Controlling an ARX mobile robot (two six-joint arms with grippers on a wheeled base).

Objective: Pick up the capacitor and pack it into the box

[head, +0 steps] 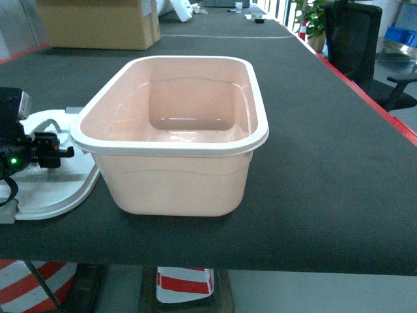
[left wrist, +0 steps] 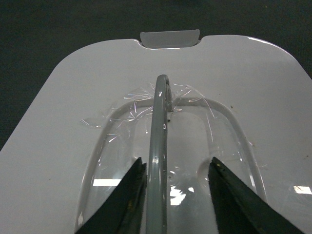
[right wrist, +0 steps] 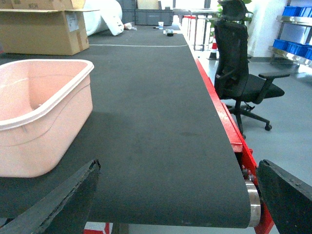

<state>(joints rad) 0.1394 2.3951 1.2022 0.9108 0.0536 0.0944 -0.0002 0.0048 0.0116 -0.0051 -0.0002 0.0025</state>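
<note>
The box [head: 176,163] stands open near the front edge of the black table [head: 326,182], a little left of the middle, and its inside looks bare; no capacitor shows in it, on the table, or in either gripper, so I cannot say where the capacitor lies. The white lid [left wrist: 73,146] lies flat on the table just beside the box's left wall, close to the front-left corner, its latch tab [left wrist: 169,39] pointing away from the wrist camera; its grey handle [left wrist: 158,146] stands up on edge and runs straight between the fingers of the left gripper [left wrist: 175,195]. Those jaws are spread, one finger to each side of the handle with a gap showing on the right and the left finger close against it; they do not look clenched on it. The right gripper [right wrist: 175,195] hangs low at the front edge of the table to the right of the box, its jaws wide apart and holding nothing; a brown cardboard carton [right wrist: 41,29] sits far back on the left, and an office chair [right wrist: 243,73] stands off the table's right edge. By my reading the step in hand concerns the lid rather than the packing; the left arm is placed to take the handle, and its jaws are closing. Since the box is empty, the packing itself seems not yet done; the next move would call for gripping the lid's handle and lifting the lid.
</note>
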